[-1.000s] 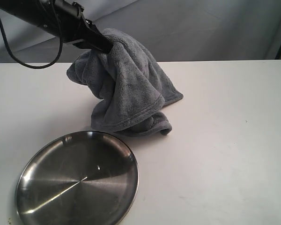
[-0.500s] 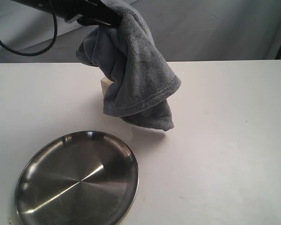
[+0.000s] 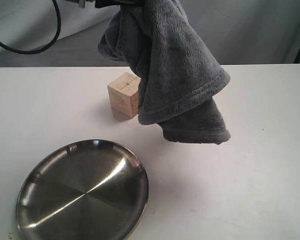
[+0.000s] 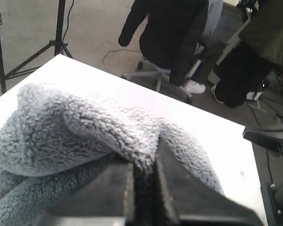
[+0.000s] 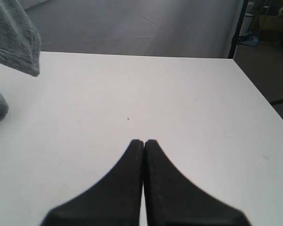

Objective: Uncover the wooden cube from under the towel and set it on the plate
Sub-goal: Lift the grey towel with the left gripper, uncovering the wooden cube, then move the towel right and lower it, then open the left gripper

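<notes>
Evidently, the towel (image 3: 175,65) is pinched aloft by the left pincer (image 4: 144,165) so the wooden cube (image 3: 123,95) is bared.

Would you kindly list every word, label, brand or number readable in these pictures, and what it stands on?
None can be read. The pale wooden cube shows only grain and faint specks; the dark grey plush towel and the round shiny steel plate carry no print.
</notes>
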`<act>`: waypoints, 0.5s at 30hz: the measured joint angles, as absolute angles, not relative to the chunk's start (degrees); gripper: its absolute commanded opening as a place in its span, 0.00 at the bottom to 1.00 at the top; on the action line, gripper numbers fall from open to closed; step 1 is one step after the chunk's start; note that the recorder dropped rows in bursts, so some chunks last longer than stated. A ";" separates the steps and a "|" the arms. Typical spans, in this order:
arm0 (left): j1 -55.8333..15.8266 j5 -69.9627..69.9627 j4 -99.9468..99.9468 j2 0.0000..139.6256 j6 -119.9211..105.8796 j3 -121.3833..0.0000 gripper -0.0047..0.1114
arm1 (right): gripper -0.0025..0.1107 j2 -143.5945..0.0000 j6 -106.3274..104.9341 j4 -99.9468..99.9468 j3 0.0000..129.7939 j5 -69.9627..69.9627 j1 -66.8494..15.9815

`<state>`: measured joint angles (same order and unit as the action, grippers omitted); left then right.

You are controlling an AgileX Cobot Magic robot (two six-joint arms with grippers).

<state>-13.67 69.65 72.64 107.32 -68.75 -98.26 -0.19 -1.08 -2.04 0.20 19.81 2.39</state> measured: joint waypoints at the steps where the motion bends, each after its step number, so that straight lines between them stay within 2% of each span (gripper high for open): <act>1: -14.28 69.65 71.44 107.32 -68.75 -98.26 0.04 | 0.02 -0.19 -1.08 -2.04 0.20 19.81 2.39; 15: -27.54 69.08 56.18 108.25 -70.05 -98.26 0.04 | 0.02 -0.19 -1.08 -2.04 0.20 19.81 2.39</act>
